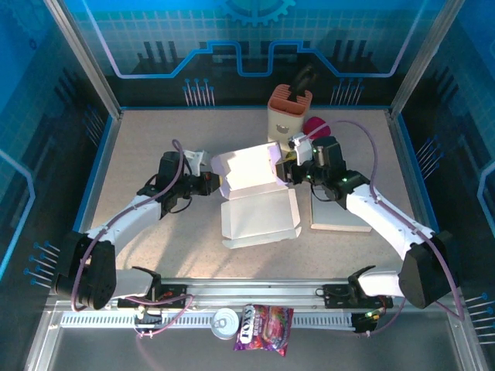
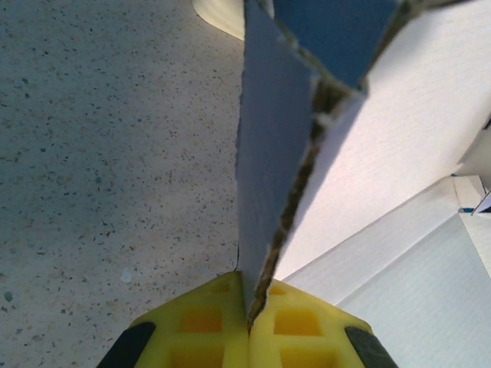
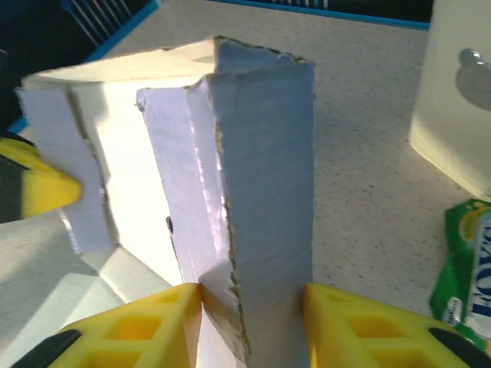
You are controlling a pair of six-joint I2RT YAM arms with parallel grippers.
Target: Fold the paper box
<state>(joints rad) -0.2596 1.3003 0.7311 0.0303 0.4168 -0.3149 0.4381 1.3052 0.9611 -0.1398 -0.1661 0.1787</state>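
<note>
Two side flaps are clamped, one by the left end effector, one by the right end effector; the box lid stands raised, so tucking and closing likely remain.

Readable text: none for certain | green packet, right wrist view, 4 o'clock: large blue-and-white letters, cut off by the edge, not legible | purple snack bag, overhead view, 6 o'clock: white logo, too small to read
</note>
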